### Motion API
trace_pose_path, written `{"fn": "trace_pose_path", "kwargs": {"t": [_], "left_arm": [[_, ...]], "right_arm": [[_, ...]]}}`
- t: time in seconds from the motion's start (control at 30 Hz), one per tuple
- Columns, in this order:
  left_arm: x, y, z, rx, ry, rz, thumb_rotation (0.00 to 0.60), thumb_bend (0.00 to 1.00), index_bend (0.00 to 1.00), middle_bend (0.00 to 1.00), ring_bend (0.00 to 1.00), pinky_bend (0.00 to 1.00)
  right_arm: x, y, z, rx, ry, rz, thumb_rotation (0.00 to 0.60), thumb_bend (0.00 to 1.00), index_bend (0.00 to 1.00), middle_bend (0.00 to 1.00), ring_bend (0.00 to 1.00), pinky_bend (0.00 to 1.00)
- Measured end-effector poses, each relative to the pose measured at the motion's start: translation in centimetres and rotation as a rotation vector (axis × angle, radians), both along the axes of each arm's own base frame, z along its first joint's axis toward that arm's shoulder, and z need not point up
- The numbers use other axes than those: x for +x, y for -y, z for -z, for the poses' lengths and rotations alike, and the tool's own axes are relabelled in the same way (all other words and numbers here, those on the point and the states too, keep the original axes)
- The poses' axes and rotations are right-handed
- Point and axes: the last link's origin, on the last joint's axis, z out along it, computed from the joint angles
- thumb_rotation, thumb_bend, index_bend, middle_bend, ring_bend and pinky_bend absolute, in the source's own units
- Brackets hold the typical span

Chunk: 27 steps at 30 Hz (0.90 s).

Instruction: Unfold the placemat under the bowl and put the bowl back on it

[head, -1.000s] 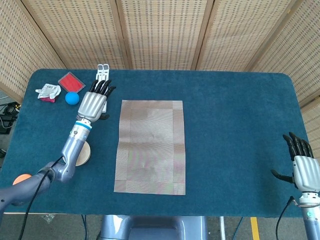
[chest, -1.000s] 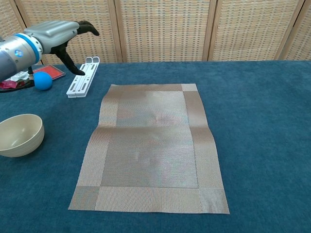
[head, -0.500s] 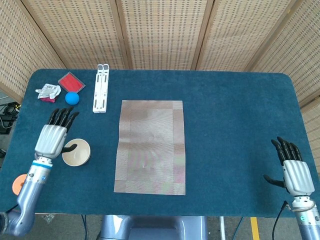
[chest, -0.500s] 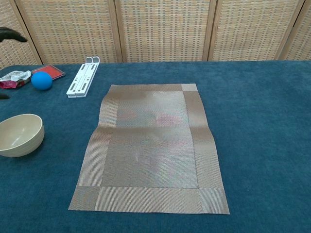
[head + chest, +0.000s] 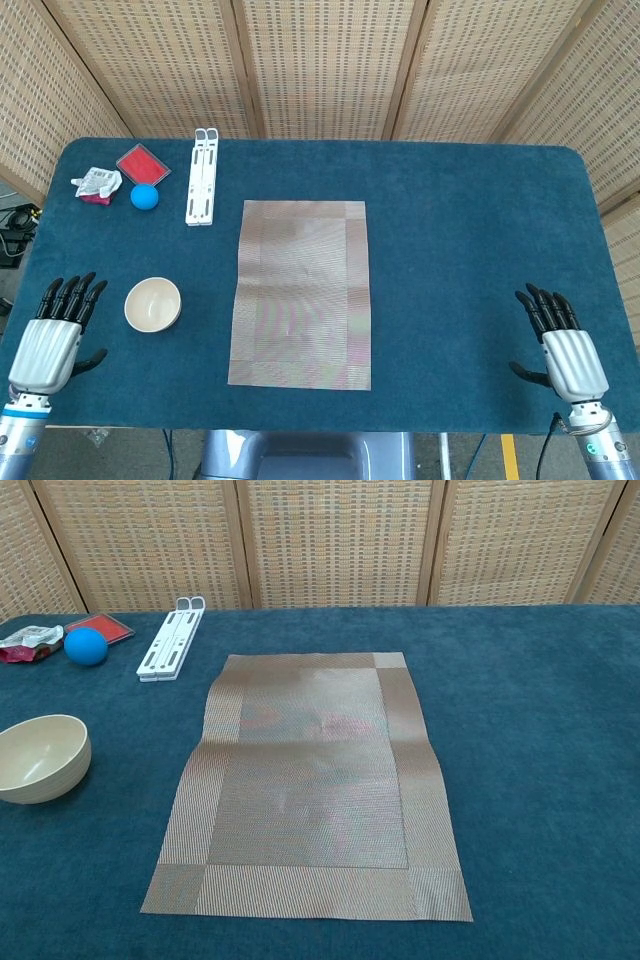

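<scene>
The brown woven placemat (image 5: 302,293) (image 5: 312,780) lies unfolded and flat in the middle of the blue table. A cream bowl (image 5: 152,304) (image 5: 40,757) stands upright on the bare cloth to the left of the mat, apart from it. My left hand (image 5: 50,338) hovers at the table's front left corner, fingers straight and apart, holding nothing. My right hand (image 5: 562,348) is at the front right corner, likewise spread and empty. Neither hand shows in the chest view.
At the back left lie a white hinged stand (image 5: 201,176) (image 5: 170,638), a blue ball (image 5: 144,196) (image 5: 86,646), a red flat case (image 5: 143,162) and a crumpled wrapper (image 5: 96,184). Woven screens stand behind the table.
My left hand has drawn back from the back left of the table, past the bowl, to the front left corner. My right hand has shifted slightly inward and lower. Mat and bowl are unmoved.
</scene>
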Motion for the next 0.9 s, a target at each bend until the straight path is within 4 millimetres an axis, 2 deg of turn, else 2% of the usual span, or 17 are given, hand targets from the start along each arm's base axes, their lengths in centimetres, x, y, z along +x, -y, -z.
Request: {"fn": "trace_pose_path", "kwargs": {"t": [0.07, 0.27, 0.4, 0.6, 0.9], "left_arm": [[0.0, 0.3, -0.4, 0.011, 0.008, 0.001, 0.600, 0.10, 0.04, 0.00, 0.00, 0.00], [-0.2, 0.4, -1.1, 0.026, 0.023, -0.006, 0.600, 0.10, 0.04, 0.00, 0.00, 0.00], [-0.5, 0.4, -1.3, 0.029, 0.027, -0.020, 0.600, 0.10, 0.04, 0.00, 0.00, 0.00], [-0.9, 0.3, -1.6, 0.034, 0.034, -0.029, 0.600, 0.10, 0.04, 0.00, 0.00, 0.00], [-1.4, -0.1, -1.9, 0.036, 0.042, -0.050, 0.600, 0.10, 0.04, 0.00, 0.00, 0.00]], "right_arm": [[0.6, 0.0, 0.4, 0.007, 0.008, -0.017, 0.600, 0.09, 0.00, 0.00, 0.00, 0.00], [4.0, 0.3, 2.5, 0.055, 0.039, -0.097, 0.600, 0.09, 0.02, 0.00, 0.00, 0.00], [7.3, 0.6, 5.1, 0.123, 0.067, -0.153, 0.600, 0.09, 0.03, 0.00, 0.00, 0.00], [10.7, 0.4, 9.1, 0.232, 0.114, -0.188, 0.600, 0.09, 0.05, 0.00, 0.00, 0.00], [13.4, -0.7, 14.2, 0.343, 0.189, -0.181, 0.600, 0.09, 0.05, 0.00, 0.00, 0.00]]}}
